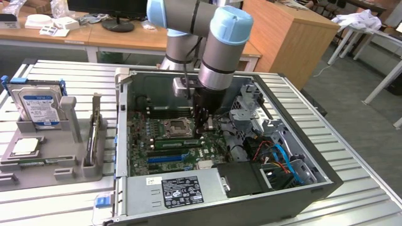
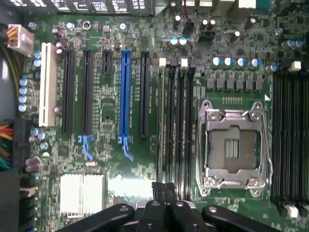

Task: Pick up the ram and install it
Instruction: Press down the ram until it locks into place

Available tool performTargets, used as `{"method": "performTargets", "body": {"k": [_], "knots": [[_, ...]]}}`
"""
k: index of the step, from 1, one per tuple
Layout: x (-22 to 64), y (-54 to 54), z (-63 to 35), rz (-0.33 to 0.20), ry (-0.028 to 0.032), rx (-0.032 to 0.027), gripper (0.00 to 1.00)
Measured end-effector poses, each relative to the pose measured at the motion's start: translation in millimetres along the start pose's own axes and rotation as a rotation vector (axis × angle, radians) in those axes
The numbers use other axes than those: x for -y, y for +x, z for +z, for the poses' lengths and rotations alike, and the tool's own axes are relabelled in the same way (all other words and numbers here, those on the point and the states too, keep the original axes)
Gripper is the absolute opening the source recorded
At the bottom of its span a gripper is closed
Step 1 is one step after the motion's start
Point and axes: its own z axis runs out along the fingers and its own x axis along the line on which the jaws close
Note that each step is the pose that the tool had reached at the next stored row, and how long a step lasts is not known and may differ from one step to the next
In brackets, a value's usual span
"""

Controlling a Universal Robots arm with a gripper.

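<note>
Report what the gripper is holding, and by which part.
Nothing visibly held: the gripper is shut, fingertips together, over the memory slots.

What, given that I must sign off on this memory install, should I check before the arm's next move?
1. Gripper shut: ok.
2. Gripper low inside the case, over the memory slots beside the processor socket: ok.
3. Ram standing in a slot next to the socket: ok.
4. Ram pressed fully home, latches closed: cannot tell.
5. Gripper gripping the ram or only near it: cannot tell.
6. Hard drive parked in its stand outside the case: ok.
</note>
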Motion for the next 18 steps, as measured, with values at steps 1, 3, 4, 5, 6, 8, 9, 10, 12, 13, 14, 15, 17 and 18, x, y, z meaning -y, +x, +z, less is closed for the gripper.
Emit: {"method": "performTargets", "body": {"k": [1, 3, 4, 5, 6, 8, 9, 10, 12, 13, 14, 15, 17, 18], "knots": [[-4.2, 0.0, 0.1, 0.0, 0.009, -0.0001, 0.11], [-12.0, -0.1, 0.1, 0.0, 0.0247, -0.0004, 0.11], [-15.6, -0.1, 0.2, 0.001, 0.0322, -0.0004, 0.11], [-18.3, -0.1, 0.2, 0.001, 0.0384, -0.0005, 0.11], [-21.9, -0.1, 0.4, 0.001, 0.0456, -0.0002, 0.11], [-29.4, -0.1, 0.5, 0.001, 0.0597, -0.0003, 0.11], [-33.3, -0.1, 0.6, 0.001, 0.0664, -0.0003, 0.11], [-36.5, -0.1, 0.7, 0.001, 0.0738, -0.0003, 0.11], [-41.7, -0.1, 0.8, 0.001, 0.0882, -0.0006, 0.11], [-46.2, -0.2, 0.9, 0.001, 0.0895, -0.0018, 0.11], [-50.0, -0.2, 0.9, 0.001, 0.0895, -0.0019, 0.11], [-53.5, -0.2, 1.0, 0.001, 0.0896, -0.0021, 0.11], [-61.1, -0.2, 1.1, 0.001, 0.0893, -0.002, 0.11], [-64.2, -0.2, 1.2, 0.001, 0.0886, -0.0021, 0.11]]}}
